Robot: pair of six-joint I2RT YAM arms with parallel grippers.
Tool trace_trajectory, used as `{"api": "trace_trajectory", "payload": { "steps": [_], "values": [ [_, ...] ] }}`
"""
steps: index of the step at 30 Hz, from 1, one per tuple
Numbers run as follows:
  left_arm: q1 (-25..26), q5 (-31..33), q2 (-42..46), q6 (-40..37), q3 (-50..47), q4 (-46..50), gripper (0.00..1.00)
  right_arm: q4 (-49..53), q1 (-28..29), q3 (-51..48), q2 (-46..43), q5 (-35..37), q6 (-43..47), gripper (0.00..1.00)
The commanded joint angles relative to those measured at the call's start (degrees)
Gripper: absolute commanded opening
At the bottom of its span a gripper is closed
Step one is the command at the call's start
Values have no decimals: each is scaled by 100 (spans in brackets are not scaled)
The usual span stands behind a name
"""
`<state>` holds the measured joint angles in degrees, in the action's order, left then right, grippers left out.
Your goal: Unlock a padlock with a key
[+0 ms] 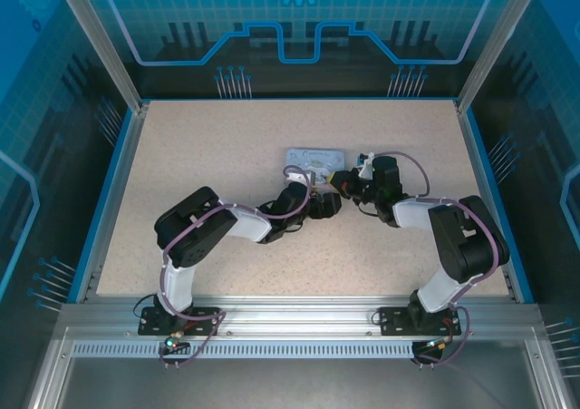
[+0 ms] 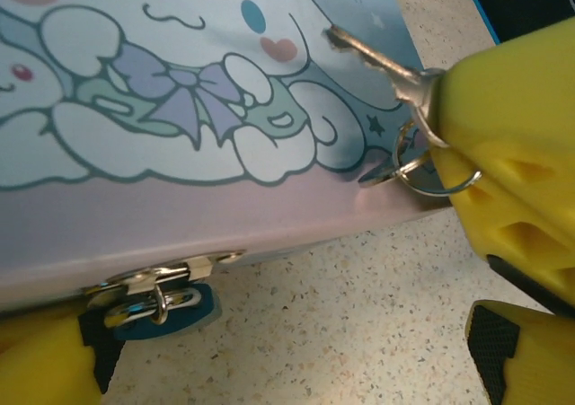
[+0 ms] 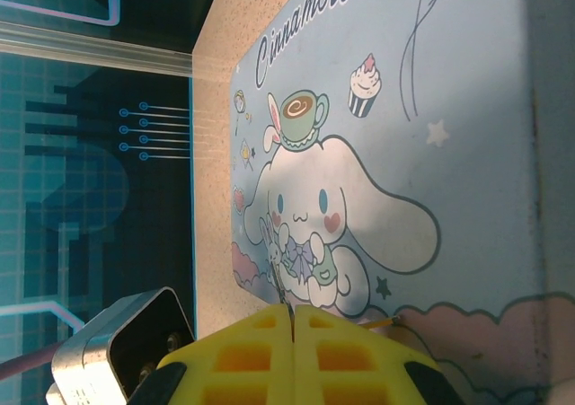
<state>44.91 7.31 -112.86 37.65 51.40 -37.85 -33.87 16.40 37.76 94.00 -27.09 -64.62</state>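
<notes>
Speckled beige table point(image 1: 199, 173) inside a blue-walled cell carries a pale cartoon box point(image 1: 314, 160).

The right pincer point(image 3: 292, 329) is clamped on the key point(image 2: 370, 57). The blade juts out ahead of its tips over the lid, and a ring point(image 2: 422, 167) dangles just under the grip.

The left pincer point(image 2: 287, 342) stands wide apart with nothing in it. The padlock point(image 2: 180, 308) hangs from the box's hasp close beside one of its fingers, just inside the gap.

The step in hand looks like bringing key to lock. To do it well, the left pincer should probably close on the padlock and steady it, with the keyhole turned toward the right pincer. The key, now up beyond the left pincer's other finger, would have to come down off the lid and line up squarely before any push. I cannot tell which way the keyhole faces. The key is thin and could twist in the grip.

The box is shut, so its contents are hidden.
</notes>
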Motion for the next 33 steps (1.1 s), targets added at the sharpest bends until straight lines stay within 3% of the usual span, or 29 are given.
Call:
{"api": "trace_trajectory", "payload": {
  "steps": [1, 6, 13, 19, 25, 33],
  "values": [
    [27, -190, 76, -231, -195, -11, 99, -24, 42, 65, 79, -90, 24, 0],
    [-12, -413, 153, 339, -686, -1407, 98, -15, 39, 57, 90, -86, 37, 0],
    [-177, -480, -305, 1187, -808, -2361, 94, -8, 35, 17, 110, -83, 54, 0],
    [-181, -407, -403, 1325, -756, -2112, 88, -17, 34, 46, 137, -97, 37, 0],
    [-180, -282, -501, 1464, -815, -2130, 75, 1, 36, 65, 163, -121, 46, 0],
    [-83, -221, -526, 1369, -693, -1703, 76, -23, 31, 35, 185, -102, 26, 0]
  ]
}}
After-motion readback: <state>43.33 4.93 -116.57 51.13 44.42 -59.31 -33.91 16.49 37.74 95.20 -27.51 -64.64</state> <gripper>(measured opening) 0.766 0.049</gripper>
